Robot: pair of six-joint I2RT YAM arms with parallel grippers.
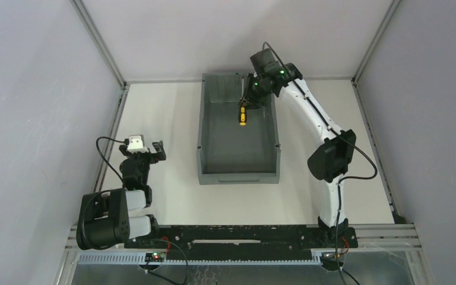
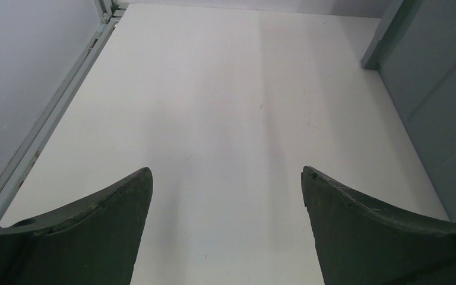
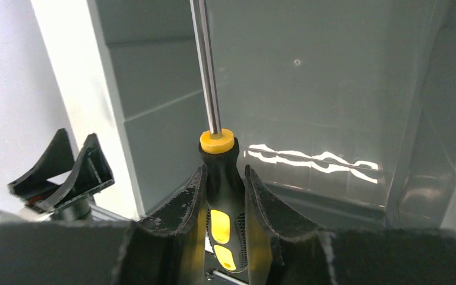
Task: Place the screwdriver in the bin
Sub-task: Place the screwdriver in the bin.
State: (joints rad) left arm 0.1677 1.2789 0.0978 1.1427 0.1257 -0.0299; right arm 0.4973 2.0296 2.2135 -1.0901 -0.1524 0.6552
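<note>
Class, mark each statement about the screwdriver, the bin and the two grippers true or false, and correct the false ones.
1. The right gripper grips the screwdriver by its handle. True.
2. The screwdriver lies on the floor of the bin. False: it is held over the bin, in the gripper.
3. The left gripper is shut. False: it is open and empty.
4. The left gripper is outside the bin, over the table. True.

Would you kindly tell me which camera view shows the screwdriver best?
The right wrist view: the screwdriver is close, handle clamped between the right arm's fingers. The top external view shows it small above the bin; the left wrist view misses it.
</note>
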